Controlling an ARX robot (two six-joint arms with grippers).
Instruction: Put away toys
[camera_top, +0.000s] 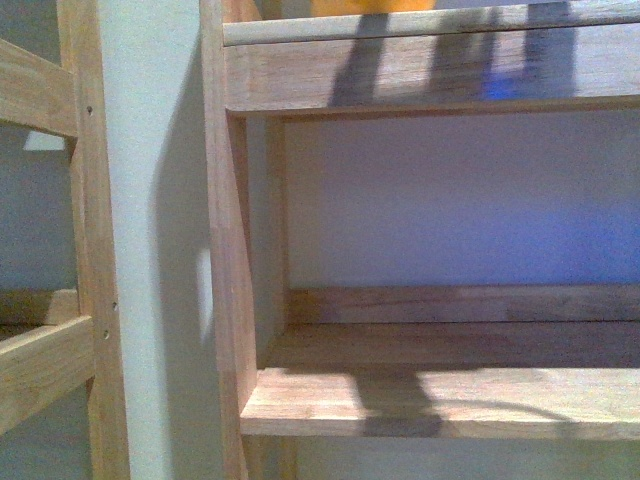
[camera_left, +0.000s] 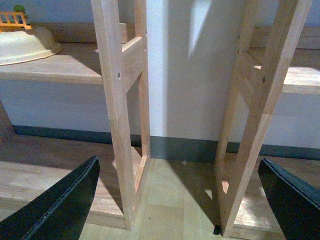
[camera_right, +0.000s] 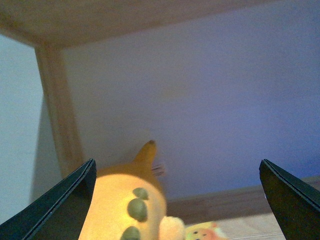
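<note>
Currently the right gripper (camera_right: 175, 210) stands with jaws spread wide, gripping nothing; the orange-yellow plush toy (camera_right: 122, 207) sits between its fingers, close against the left-hand one, one pointed ear upward, on a wooden shelf before a pale back wall. A smaller yellow toy (camera_right: 205, 232) lies just beside the plush. The left gripper (camera_left: 175, 205) is likewise spread and unloaded, facing two wooden shelf uprights (camera_left: 117, 115); beyond its one finger a cream bowl (camera_left: 25, 46) rests on a shelf board.

An orange-yellow plush toy (camera_right: 122, 200), pointed ear up and dark marks showing, sits between my right jaws inside the wooden shelf.
</note>
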